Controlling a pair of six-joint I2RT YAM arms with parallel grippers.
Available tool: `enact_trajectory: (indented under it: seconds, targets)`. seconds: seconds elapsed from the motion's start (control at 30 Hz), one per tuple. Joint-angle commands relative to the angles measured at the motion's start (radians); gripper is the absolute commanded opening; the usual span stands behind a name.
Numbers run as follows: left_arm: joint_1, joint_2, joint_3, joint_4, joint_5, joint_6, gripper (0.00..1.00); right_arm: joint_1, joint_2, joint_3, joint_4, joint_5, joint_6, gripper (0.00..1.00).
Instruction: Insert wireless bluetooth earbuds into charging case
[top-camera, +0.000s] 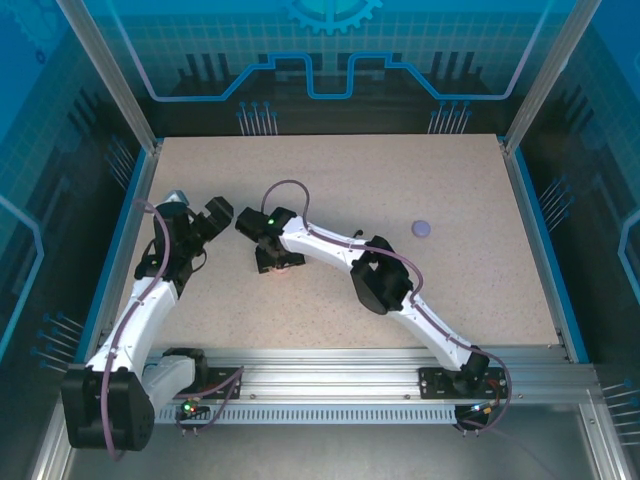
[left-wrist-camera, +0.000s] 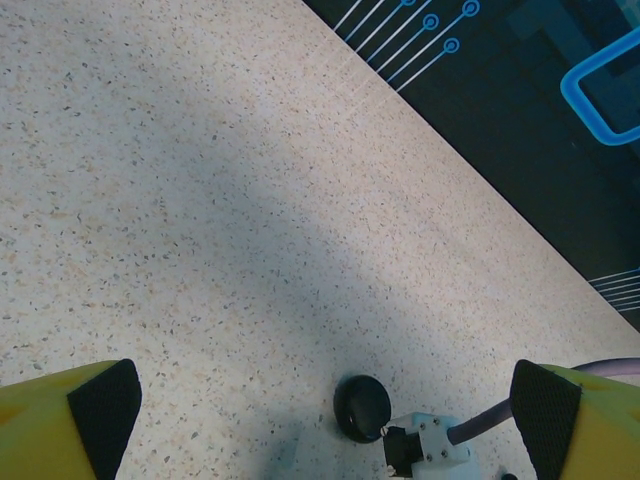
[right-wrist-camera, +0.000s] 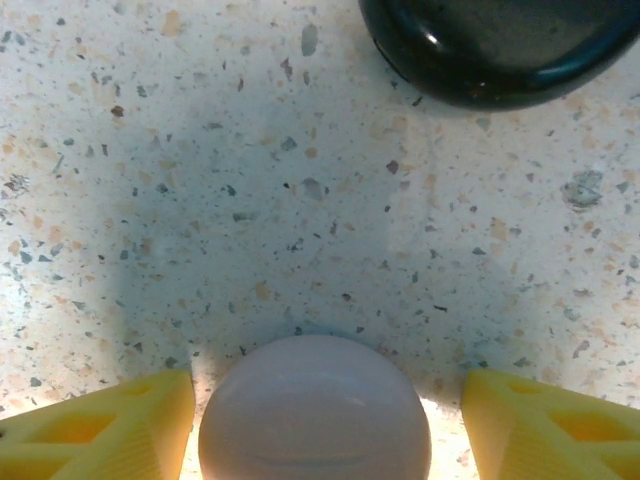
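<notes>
A pale pink round charging case (right-wrist-camera: 315, 405), closed, lies on the speckled table between the yellow fingers (right-wrist-camera: 100, 432) of my right gripper (right-wrist-camera: 325, 425). The jaws straddle it, open, with a sliver of table showing on each side. Just beyond it sits a glossy black round case (right-wrist-camera: 500, 45), also lying ahead of my left gripper (left-wrist-camera: 325, 405) as the black case (left-wrist-camera: 362, 407). My left gripper (top-camera: 220, 215) hangs wide open with nothing between its pads. From above, my right gripper (top-camera: 277, 260) stands over the pink case (top-camera: 284, 266). The earbuds are out of view.
A lilac round case (top-camera: 422, 228) lies alone to the right of centre. The right arm's wrist (left-wrist-camera: 430, 447) and cable cross close to the black case. Metal rails and posts (top-camera: 135, 215) fence the table (top-camera: 400, 180).
</notes>
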Motion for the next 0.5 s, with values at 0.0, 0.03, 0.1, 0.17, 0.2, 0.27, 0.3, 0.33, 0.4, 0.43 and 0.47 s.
enact_trajectory:
  seconds: [0.0, 0.03, 0.1, 0.17, 0.2, 0.27, 0.3, 0.33, 0.4, 0.43, 0.47]
  targets:
    - [0.01, -0.02, -0.025, -0.002, 0.036, -0.016, 0.99, 0.013, 0.028, 0.027, -0.053, 0.021, 0.023, 0.7]
    - [0.009, -0.02, -0.03, 0.004, 0.038, -0.022, 0.99, 0.013, 0.031, 0.027, -0.055, 0.026, 0.02, 0.69]
    - [0.009, -0.016, -0.038, 0.014, 0.049, -0.029, 0.99, 0.012, 0.033, 0.027, -0.056, 0.029, 0.017, 0.68]
    - [0.009, -0.011, -0.039, 0.021, 0.059, -0.035, 0.99, 0.007, 0.039, 0.03, -0.058, 0.026, 0.015, 0.67]
    - [0.008, -0.008, -0.04, 0.022, 0.065, -0.037, 0.99, 0.006, 0.041, 0.031, -0.059, 0.026, 0.014, 0.67]
    - [0.009, -0.005, -0.047, 0.035, 0.082, -0.042, 0.99, 0.003, 0.049, 0.038, -0.064, 0.026, 0.012, 0.67]
    - [0.009, -0.004, -0.05, 0.04, 0.089, -0.045, 0.99, 0.002, 0.053, 0.042, -0.069, 0.024, 0.013, 0.67]
    - [0.009, -0.006, -0.055, 0.044, 0.094, -0.049, 0.99, 0.0, 0.057, 0.046, -0.072, 0.02, 0.013, 0.67]
    - [0.008, -0.007, -0.066, 0.056, 0.104, -0.059, 0.99, -0.002, 0.062, 0.052, -0.077, 0.017, 0.014, 0.66]
    - [0.009, -0.006, -0.071, 0.064, 0.109, -0.065, 0.99, -0.002, 0.066, 0.056, -0.079, 0.018, 0.015, 0.65]
    - [0.009, -0.009, -0.076, 0.068, 0.115, -0.07, 0.99, -0.002, 0.068, 0.058, -0.081, 0.017, 0.017, 0.64]
